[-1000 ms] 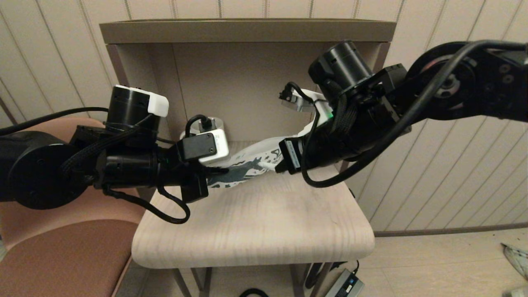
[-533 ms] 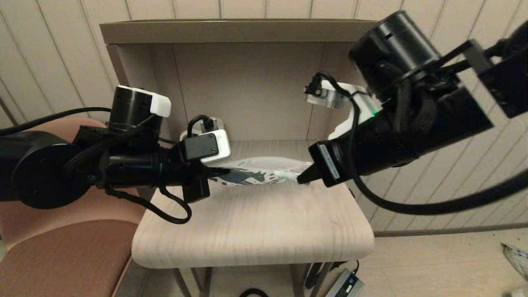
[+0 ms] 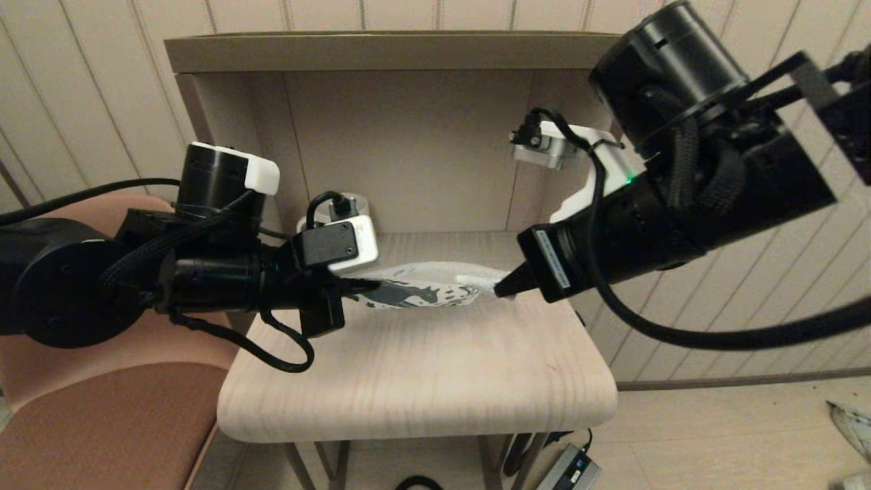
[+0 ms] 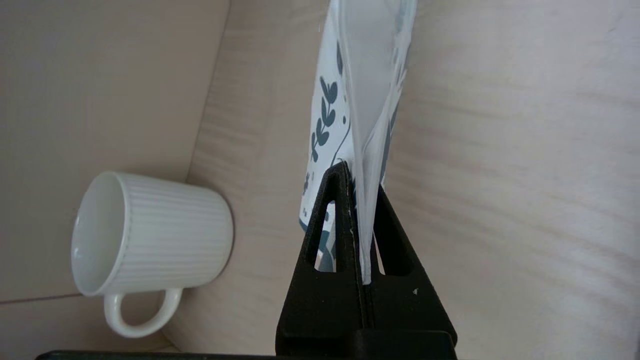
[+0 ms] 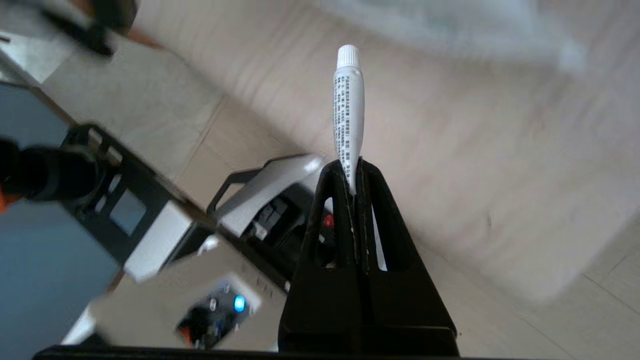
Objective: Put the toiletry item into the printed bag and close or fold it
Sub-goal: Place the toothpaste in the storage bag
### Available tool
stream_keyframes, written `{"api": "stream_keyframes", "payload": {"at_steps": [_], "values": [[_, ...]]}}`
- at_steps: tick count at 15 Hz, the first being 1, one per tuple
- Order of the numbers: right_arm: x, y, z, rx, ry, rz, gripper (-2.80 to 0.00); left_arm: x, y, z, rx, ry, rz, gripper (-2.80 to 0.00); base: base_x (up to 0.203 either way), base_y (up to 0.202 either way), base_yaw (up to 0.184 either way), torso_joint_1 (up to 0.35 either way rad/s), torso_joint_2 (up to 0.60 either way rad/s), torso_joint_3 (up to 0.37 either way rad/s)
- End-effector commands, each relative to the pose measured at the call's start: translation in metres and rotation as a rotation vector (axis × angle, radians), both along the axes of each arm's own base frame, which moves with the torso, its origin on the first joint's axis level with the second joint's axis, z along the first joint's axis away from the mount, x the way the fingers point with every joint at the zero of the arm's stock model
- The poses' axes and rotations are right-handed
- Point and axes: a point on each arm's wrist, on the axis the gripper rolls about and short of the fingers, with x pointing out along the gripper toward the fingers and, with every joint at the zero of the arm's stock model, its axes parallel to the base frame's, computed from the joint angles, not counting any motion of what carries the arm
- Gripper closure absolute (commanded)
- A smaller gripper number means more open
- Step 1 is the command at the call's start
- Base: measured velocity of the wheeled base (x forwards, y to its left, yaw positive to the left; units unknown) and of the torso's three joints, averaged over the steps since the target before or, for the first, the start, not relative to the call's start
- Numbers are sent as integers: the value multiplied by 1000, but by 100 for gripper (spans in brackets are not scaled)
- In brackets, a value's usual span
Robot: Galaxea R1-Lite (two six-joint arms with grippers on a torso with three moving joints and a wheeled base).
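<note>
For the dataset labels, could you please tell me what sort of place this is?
Probably a home or hotel-style room: a small wooden side table with a back hutch, a white ribbed mug on it, and a brown cushioned chair beside it.

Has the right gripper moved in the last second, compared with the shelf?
Yes. The right gripper has swung toward the robot's right, away from the shelf's back wall, holding the toiletry item at the printed bag.

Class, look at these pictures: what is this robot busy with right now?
The left claw pinches one edge of the printed bag and holds it over the wooden table. The right claw grips the small white tube by its crimped end, cap forward, at the bag's other end. A white ribbed mug stands at the back.
</note>
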Motion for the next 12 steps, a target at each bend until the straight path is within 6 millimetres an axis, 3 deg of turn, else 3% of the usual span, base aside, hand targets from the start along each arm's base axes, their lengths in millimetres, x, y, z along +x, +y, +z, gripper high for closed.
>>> {"api": "stream_keyframes", "payload": {"at_steps": [1, 11, 12], "values": [[24, 15, -17, -27, 36, -14, 0, -1, 0, 0, 2, -2, -5, 0, 0, 0, 0, 0, 0, 0], [47, 29, -34, -23, 21, -32, 0, -3, 0, -1, 1, 3, -19, 0, 0, 0, 0, 0, 0, 0], [47, 30, -34, -27, 18, -36, -280, -3, 0, -2, 3, 6, -18, 0, 0, 0, 0, 0, 0, 0]]}}
